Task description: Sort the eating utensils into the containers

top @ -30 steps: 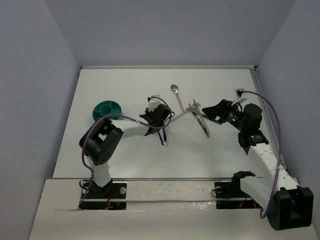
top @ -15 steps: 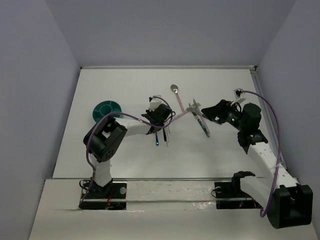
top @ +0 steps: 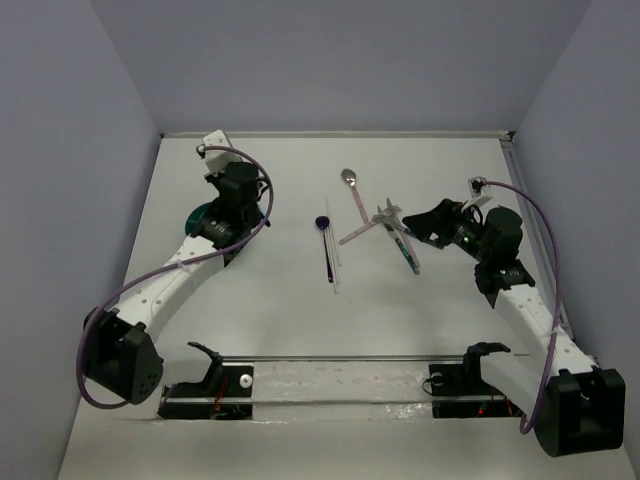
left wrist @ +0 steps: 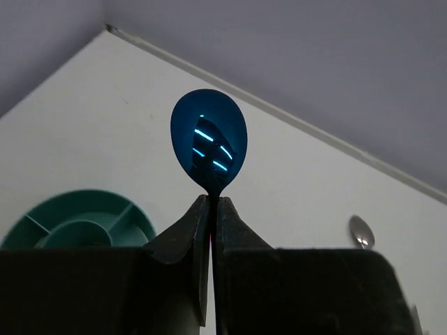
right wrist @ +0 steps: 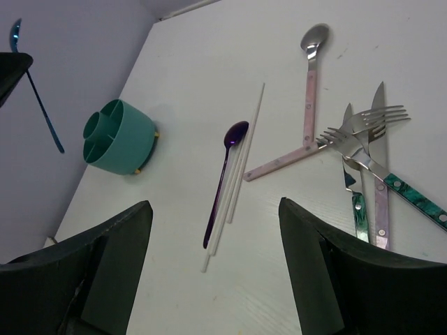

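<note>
Table: a white table (top: 290, 320) walled in pale grey; the two arms rise from its near edge.
Purple spoon: the purple spoon (right wrist: 223, 174) lies flat mid-table, bowl towards the far wall, handle towards the near edge; three thin white sticks (right wrist: 239, 164) lie alongside on its right, touching or nearly so.
Right gripper: the right gripper (top: 425, 222) hangs over the right half of the table, fingers spread wide and released, with nothing between them; it faces the loose cutlery.
Cutlery pile: the forks and knives (right wrist: 363, 132), with pink and green handles, lie crossed over one another just beside the right gripper; one pink handle juts out towards the purple spoon.
Left gripper: the left gripper (left wrist: 211, 204) is up over the left side of the table, clenched on the neck of a blue spoon (left wrist: 209, 143); the bowl stands above the fingertips and the slim handle hangs down in the air.
Teal cup: the teal cup (right wrist: 119, 139) stands upright at the left, its inner dividers showing; the left gripper is over or just beside it; I cannot tell which compartment the spoon handle lines up with.
Far spoon: the pink-handled spoon (top: 351, 188) with a silver bowl lies farthest back, bowl towards the far wall.
</note>
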